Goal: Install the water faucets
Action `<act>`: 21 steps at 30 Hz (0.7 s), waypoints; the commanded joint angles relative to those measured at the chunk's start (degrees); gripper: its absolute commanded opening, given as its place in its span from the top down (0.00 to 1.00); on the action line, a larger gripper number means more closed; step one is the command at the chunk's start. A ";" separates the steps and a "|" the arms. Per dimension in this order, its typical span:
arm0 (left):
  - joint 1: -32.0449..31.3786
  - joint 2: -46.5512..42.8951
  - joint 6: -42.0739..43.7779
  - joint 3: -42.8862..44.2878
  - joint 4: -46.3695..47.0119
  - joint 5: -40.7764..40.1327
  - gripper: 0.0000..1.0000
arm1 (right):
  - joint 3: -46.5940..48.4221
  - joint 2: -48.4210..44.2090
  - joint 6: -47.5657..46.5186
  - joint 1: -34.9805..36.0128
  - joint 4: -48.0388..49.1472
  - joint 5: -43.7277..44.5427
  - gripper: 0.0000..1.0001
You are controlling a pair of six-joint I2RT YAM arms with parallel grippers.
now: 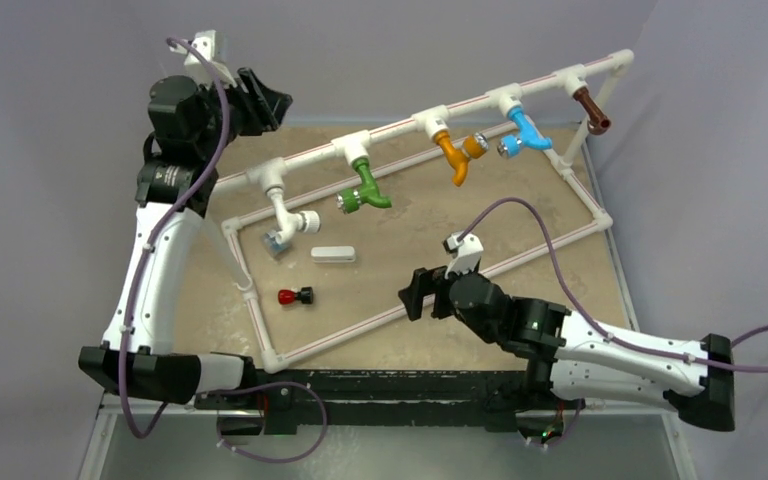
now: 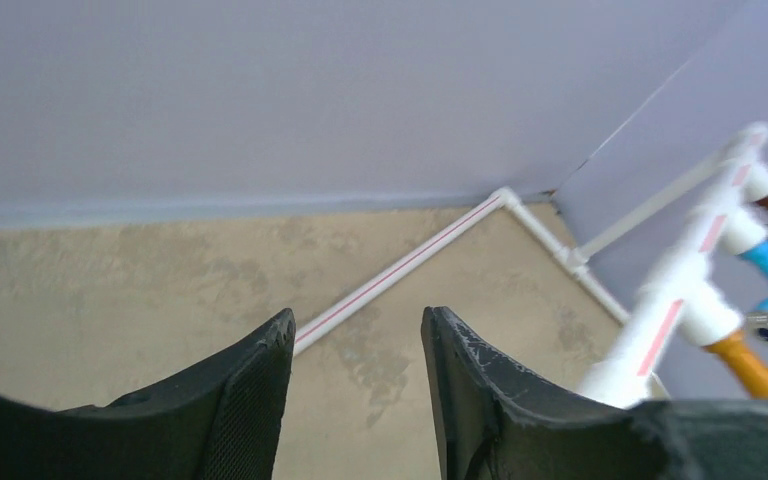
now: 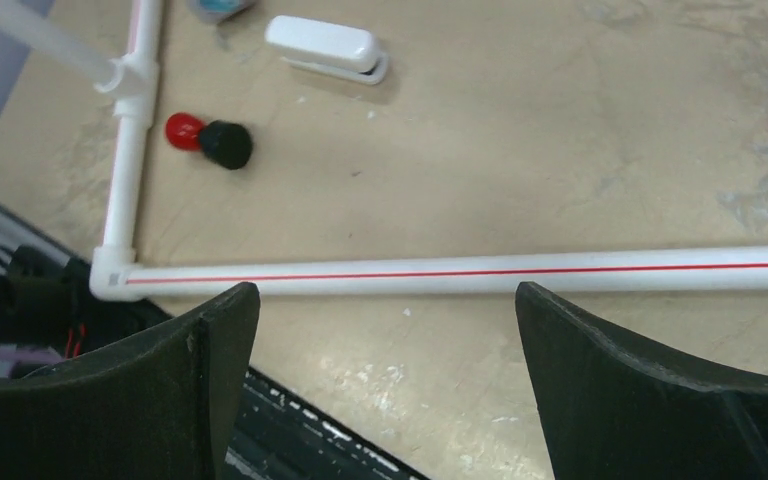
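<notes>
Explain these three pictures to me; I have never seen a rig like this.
Two robot arms are bolted to a table's near edge. The wide picture looks down from above. The other two come from a camera on each wrist, so the dark shapes at the bottom are that arm's own fingers. On the tan table stands a white pipe frame carrying a white faucet, then green, orange, blue and brown. A small white block and a red-and-black piece lie loose. The left gripper and right gripper are open, holding nothing.

Top view high, looking down; wrist views low, close; all share pipe frame (image 3: 460,272).
</notes>
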 commanded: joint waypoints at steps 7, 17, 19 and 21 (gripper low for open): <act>-0.16 -11.56 -5.44 1.84 9.07 20.38 0.50 | -3.89 8.47 -0.85 -24.46 16.62 -22.37 0.01; -0.15 -28.17 -11.25 -15.86 10.49 48.87 0.50 | 1.60 11.26 0.54 -35.15 15.72 -17.68 0.01; -0.20 -32.00 -13.20 -20.06 11.93 53.47 0.50 | 1.80 8.97 1.36 -35.12 14.96 -15.05 0.01; -0.71 -34.61 -13.64 -22.31 10.81 56.59 0.50 | 0.21 5.94 0.94 -35.16 17.03 -15.45 0.02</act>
